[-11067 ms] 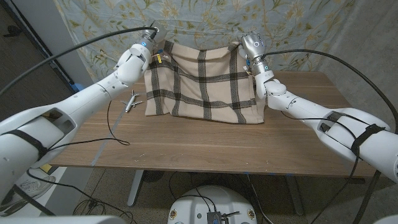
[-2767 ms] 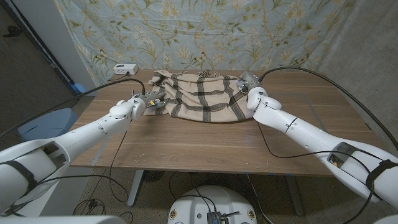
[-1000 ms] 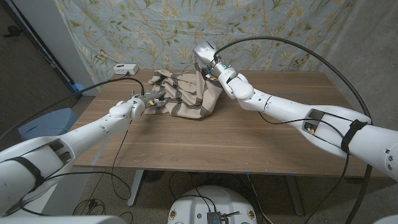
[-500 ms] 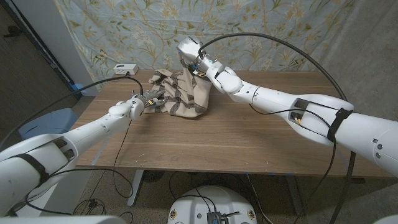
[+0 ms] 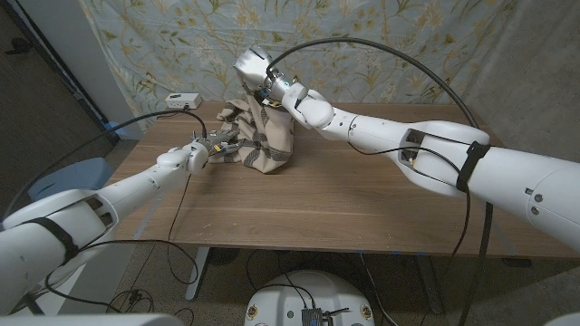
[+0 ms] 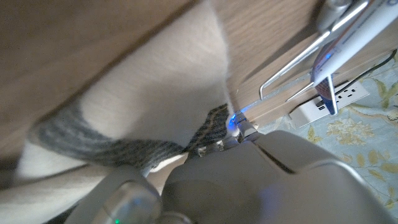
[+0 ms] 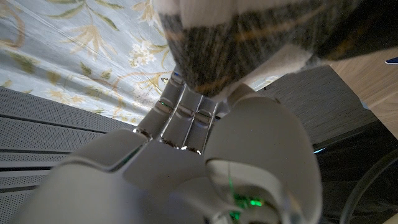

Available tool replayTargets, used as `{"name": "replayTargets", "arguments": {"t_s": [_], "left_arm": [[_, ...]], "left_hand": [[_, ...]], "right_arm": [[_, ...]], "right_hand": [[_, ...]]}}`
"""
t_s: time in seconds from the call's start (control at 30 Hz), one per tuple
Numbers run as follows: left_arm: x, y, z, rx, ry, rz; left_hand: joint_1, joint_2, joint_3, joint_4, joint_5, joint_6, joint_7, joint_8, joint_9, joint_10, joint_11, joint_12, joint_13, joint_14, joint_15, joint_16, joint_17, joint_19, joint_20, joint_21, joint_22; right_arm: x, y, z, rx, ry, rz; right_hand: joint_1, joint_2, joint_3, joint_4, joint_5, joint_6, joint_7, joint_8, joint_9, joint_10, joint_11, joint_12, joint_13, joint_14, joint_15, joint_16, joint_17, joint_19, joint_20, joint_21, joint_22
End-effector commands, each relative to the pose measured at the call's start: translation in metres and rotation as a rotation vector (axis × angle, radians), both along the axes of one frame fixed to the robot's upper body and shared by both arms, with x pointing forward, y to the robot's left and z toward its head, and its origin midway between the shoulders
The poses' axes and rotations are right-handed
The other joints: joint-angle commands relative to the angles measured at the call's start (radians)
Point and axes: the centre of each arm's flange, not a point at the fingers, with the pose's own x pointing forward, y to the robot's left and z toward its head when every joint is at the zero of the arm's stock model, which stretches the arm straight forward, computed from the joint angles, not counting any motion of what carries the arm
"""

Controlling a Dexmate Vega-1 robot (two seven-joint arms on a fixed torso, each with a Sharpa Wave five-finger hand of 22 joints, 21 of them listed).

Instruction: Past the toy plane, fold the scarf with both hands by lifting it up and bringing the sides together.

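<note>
Gripping one end of the plaid scarf (image 5: 261, 136) high above the wooden table (image 5: 344, 195), right hand (image 5: 253, 69) closed on the cloth, with fabric bunched over the knuckles in the right wrist view, presumably to carry that side across toward the other. Pinning the opposite end low at the scarf's left edge, left hand (image 5: 201, 150) resting open on the cloth near the tabletop, likely as the anchor for the fold. Hanging between the two hands, the scarf in a loose, crumpled drape, lower part resting on the table. Left of the scarf, a white power strip (image 5: 182, 100) by the table's far edge. Behind the scarf, a floral cloth backdrop (image 5: 362, 36). Toy plane: cannot tell where.
</note>
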Motion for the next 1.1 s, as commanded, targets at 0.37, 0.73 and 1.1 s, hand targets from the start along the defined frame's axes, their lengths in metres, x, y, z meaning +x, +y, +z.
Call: {"name": "replayTargets", "arguments": {"t_s": [0.37, 0.73, 1.1], "left_arm": [[0.006, 0.007, -0.01, -0.037, 0.009, -0.01], [0.005, 0.009, -0.012, -0.058, 0.004, -0.018], [0.004, 0.007, -0.009, -0.057, -0.005, -0.037]], "left_hand": [[-0.017, 0.111, 0.012, -0.001, 0.009, -0.057, 0.008, 0.009, 0.004, -0.033, 0.005, 0.008, 0.001, -0.008, -0.002, 0.005, 0.002, 0.012, 0.005, 0.01, 0.002], [-0.021, 0.111, 0.016, -0.001, 0.01, -0.057, 0.01, 0.01, 0.004, -0.034, 0.006, 0.008, 0.001, -0.009, -0.002, 0.005, 0.002, 0.013, 0.006, 0.01, 0.001], [-0.025, 0.111, 0.021, -0.001, 0.01, -0.055, 0.01, 0.011, 0.004, -0.034, 0.005, 0.01, 0.0, -0.009, -0.002, 0.005, 0.002, 0.014, 0.005, 0.009, 0.001]], "right_arm": [[-0.015, 0.074, 0.012, -0.114, 0.002, -0.022], [-0.015, 0.096, -0.001, -0.139, 0.128, -0.078], [-0.012, 0.116, -0.01, -0.146, 0.361, -0.267]], "right_hand": [[0.01, -0.006, 0.003, 0.003, 0.008, 0.028, 0.009, -0.005, 0.005, 0.03, 0.008, -0.003, -0.018, -0.003, -0.082, 0.022, 0.003, 0.004, -0.069, 0.032, -0.009], [0.026, -0.015, 0.007, -0.012, 0.008, 0.048, 0.013, -0.01, -0.004, 0.069, 0.014, -0.015, -0.065, 0.018, -0.083, 0.039, 0.0, 0.012, -0.054, 0.055, -0.028], [0.028, -0.019, 0.006, -0.018, 0.001, 0.053, 0.016, -0.024, -0.015, 0.086, 0.014, -0.028, -0.102, 0.023, -0.083, 0.041, -0.003, 0.015, -0.049, 0.071, -0.044]]}}
